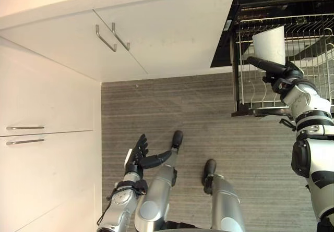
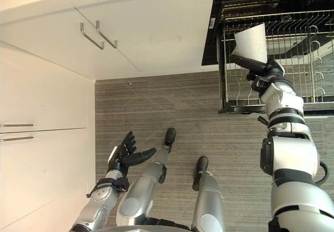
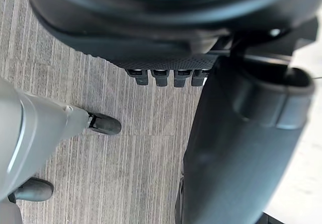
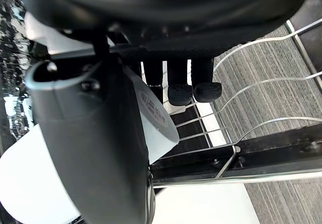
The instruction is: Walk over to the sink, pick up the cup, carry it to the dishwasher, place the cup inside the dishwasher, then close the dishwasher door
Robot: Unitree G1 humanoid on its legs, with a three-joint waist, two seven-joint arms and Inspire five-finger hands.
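A run of flat white cabinet doors (image 1: pixel 172 34) filled the upper part of the head views, beneath a pale strip of worktop edge (image 1: pixel 52 2). Two slim brushed-metal bar handles (image 1: pixel 106 39) (image 1: pixel 121 37) sat side by side there, one on each side of the seam between two doors. A second bank of white cabinet fronts (image 1: pixel 47 96) met the first at a corner. It carried another pair of slim metal bar handles (image 1: pixel 25 127) (image 1: pixel 25 142), one just above the other, with a seam running between them. A grey floor with fine streaked grain (image 1: pixel 245 148) ran up to the foot of both banks of cabinets.
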